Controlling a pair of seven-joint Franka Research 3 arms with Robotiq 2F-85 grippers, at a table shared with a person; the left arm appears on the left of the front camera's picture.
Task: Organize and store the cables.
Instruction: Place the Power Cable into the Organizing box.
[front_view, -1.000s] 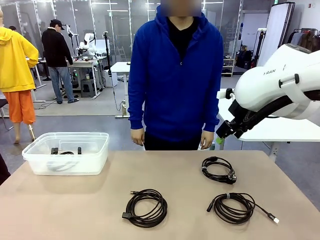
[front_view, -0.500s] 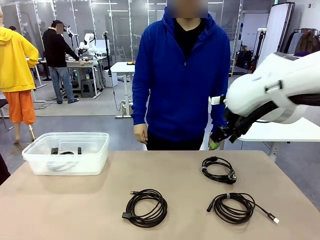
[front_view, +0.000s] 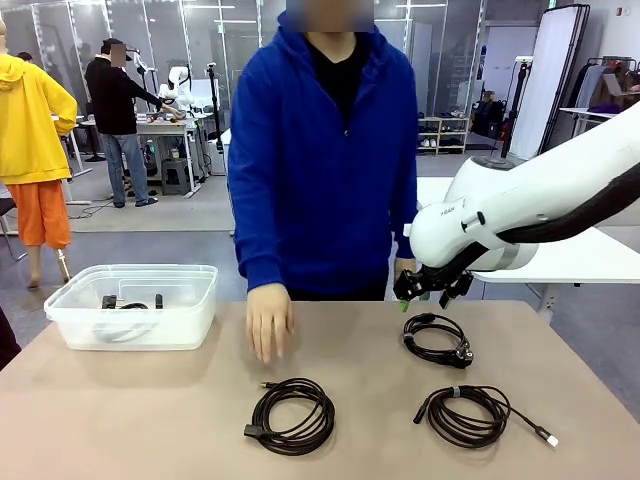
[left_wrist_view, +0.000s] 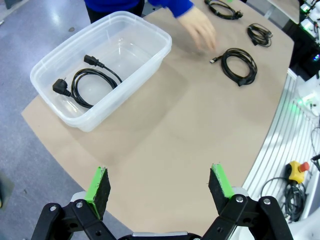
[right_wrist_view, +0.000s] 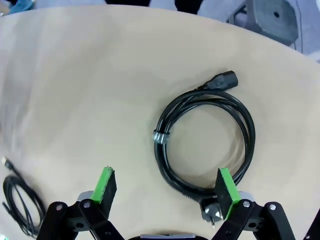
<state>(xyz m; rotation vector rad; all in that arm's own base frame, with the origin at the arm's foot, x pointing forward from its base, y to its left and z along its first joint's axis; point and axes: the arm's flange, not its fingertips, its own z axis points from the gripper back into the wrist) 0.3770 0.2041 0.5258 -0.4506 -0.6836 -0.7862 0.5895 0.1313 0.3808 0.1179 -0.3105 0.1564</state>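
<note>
Table (front_view: 150, 410): three cables (front_view: 322, 415), bin (front_view: 130, 322) (clear plastic)

I see bright, even light from overhead; shadows on the surface (front_view: 150, 420) are faint and soft; the person's hand (left_wrist_view: 200, 30) smears with motion blur in the left wrist view; both wrist views bow at their edges; the coiled cable (right_wrist_view: 172, 115) is crisp.

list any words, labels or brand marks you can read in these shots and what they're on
"FRAN": small dark lettering on the white right arm; the rest of the word curves out of sight.
Green sign near the ceiling: too small to read.
Cables and clear bin: no print visible.
</note>
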